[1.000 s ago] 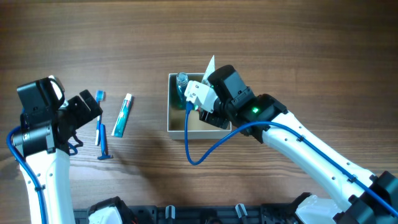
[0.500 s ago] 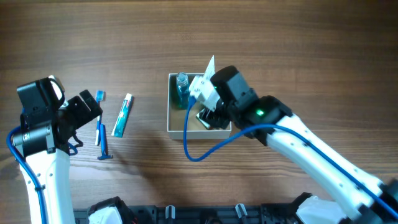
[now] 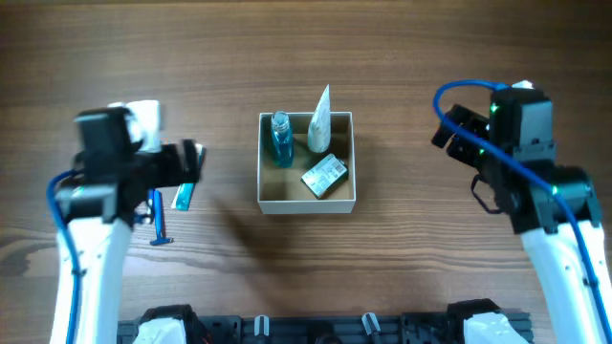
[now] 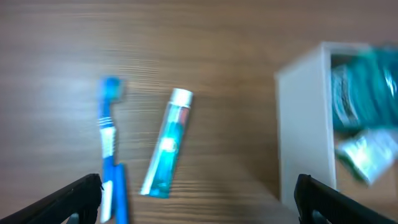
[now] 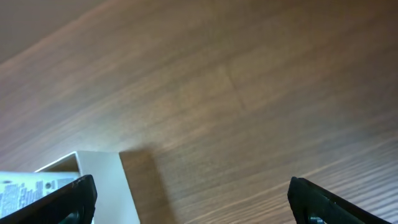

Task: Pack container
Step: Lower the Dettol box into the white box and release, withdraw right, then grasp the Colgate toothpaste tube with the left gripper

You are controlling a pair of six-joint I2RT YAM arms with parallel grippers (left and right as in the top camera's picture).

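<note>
My right gripper [image 3: 451, 130] has pulled back from the container [image 3: 306, 204] to the right side of the table [image 3: 430, 258]. It is now well apart from the container, with its jaws apart and empty. It leaves a small packet [image 3: 324, 177] lying inside, beside the blue bottle [image 3: 280, 139] and the white tube [image 3: 319, 119]. The container sits mid-table between my two arms.

Meanwhile my left gripper [image 3: 188, 162] has swung in over the toothpaste [image 4: 166, 151] and the toothbrush [image 4: 110, 146], which lie side by side on the table to the left of the container. Its jaws are spread wide and hold nothing.

I judge three things packed and three left, with the toothpaste my likely next pick.
</note>
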